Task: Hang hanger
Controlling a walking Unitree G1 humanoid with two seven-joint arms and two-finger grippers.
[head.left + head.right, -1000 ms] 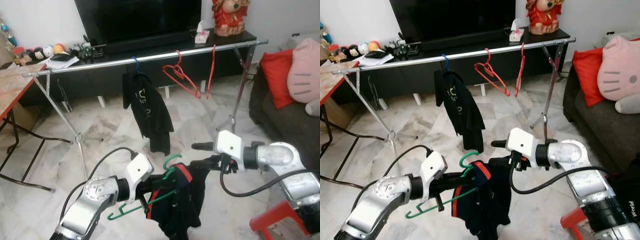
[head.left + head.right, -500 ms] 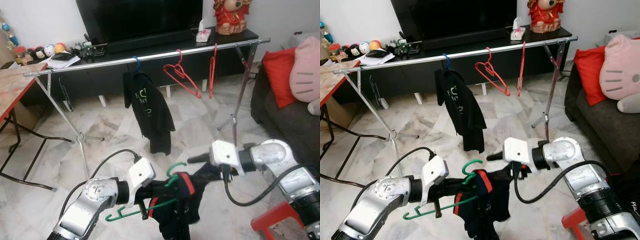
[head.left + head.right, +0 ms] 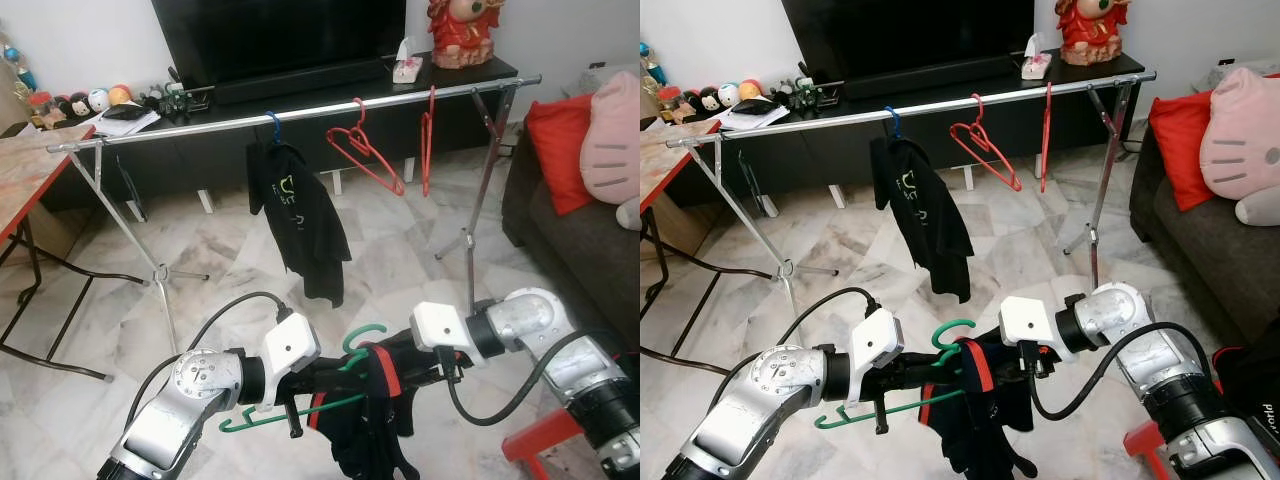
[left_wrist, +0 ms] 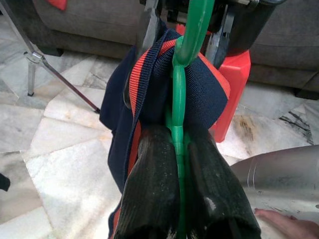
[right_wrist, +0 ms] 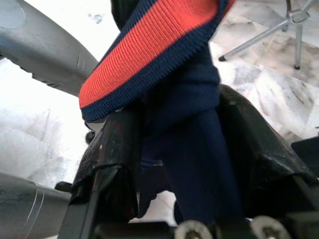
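Observation:
A green hanger [image 3: 362, 336] carries a navy garment [image 3: 375, 430] with a red-striped collar, low in front of me. My left gripper [image 4: 175, 134] is shut on the hanger's neck, its fingers [image 4: 154, 194] pressed to either side of the green stem. From the right, my right gripper [image 5: 177, 104] is open around the garment by its collar [image 5: 154, 55], right beside the hanger hook. Farther ahead a silver clothes rail [image 3: 300, 112] holds a black shirt [image 3: 298, 215] on a blue hanger and two bare red hangers [image 3: 366, 152].
A dark sofa [image 3: 575, 240] with a red cushion and a pink plush stands at the right, with a red stool [image 3: 560, 436] by my right arm. A folding table [image 3: 20, 185] is at the left. The black TV stand [image 3: 300, 130] lies behind the rail.
My right gripper has moved down and left, close against the hanger hook, with the garment between its open fingers. The left gripper and hanger have shifted slightly right.

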